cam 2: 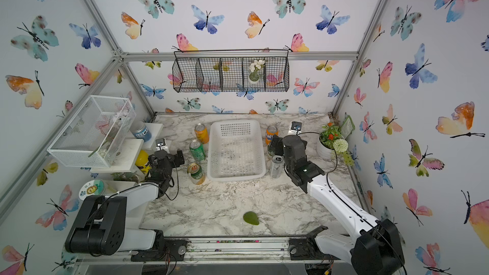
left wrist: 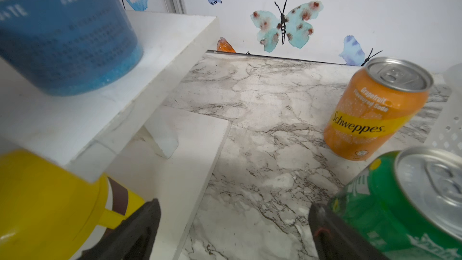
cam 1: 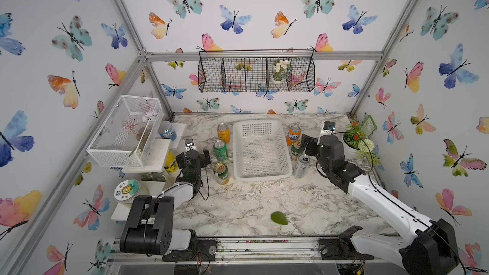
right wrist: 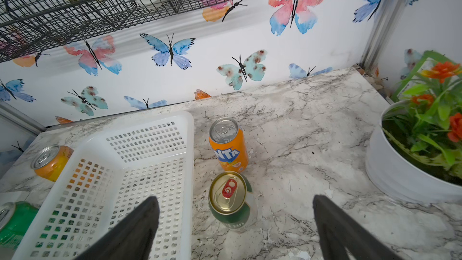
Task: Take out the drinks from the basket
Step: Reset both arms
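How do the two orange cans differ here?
The Schweppes can carries a yellow band with dark script; the Fanta can has a blue logo. The Schweppes can stands left of the basket, the Fanta can right of it. Both are orange, silver-topped, upright and outside the basket.

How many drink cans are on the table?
6. Left of the basket: orange can, bright green can, gold-topped can. Right: Fanta can, second gold-topped can, partly hidden, silver can. None inside.

The far-left orange Schweppes can (left wrist: 375, 111) reads "Schweppes" on a yellow band, with "Grapefruit Flavoured Soda" above it. The far-right orange Fanta can (right wrist: 229, 149) bears the "Fanta" logo, white on blue. The blue jar's (left wrist: 67, 33) lettering is too blurred to read.
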`<state>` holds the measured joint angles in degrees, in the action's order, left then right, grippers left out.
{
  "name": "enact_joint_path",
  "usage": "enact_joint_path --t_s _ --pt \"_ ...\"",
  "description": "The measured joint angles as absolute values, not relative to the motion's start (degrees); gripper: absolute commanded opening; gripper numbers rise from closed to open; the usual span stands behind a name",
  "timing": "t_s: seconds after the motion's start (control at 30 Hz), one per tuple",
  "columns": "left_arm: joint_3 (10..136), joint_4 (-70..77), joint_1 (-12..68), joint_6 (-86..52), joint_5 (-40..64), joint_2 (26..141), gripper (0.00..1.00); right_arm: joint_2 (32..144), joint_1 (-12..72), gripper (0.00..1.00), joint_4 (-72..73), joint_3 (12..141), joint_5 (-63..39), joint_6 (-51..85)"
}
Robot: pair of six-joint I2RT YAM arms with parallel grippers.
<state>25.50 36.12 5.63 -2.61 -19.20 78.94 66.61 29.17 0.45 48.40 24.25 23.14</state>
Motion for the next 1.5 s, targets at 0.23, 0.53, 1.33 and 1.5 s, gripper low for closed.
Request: enact_joint_path --t_s 0.23,0.53,1.33,1.5 --pt "20.53 42.85 7.4 -0.69 -18.98 79.75 0.99 66.57 29.17 0.99 0.47 48.34 24.27 23.11" --pt "15.09 52.58 7.25 -0.3 -18.98 79.66 0.99 65.54 29.17 0.99 0.47 47.31 24.95 23.0" --pt "9.98 63.66 6.02 -1.52 -19.0 81.69 0.99 71.66 28.05 1.0 4.08 44.73 35.31 22.17" --pt "9.98 63.64 6.02 -1.52 -19.0 81.69 0.99 73.97 26.06 0.98 11.49 41.1 35.2 15.84"
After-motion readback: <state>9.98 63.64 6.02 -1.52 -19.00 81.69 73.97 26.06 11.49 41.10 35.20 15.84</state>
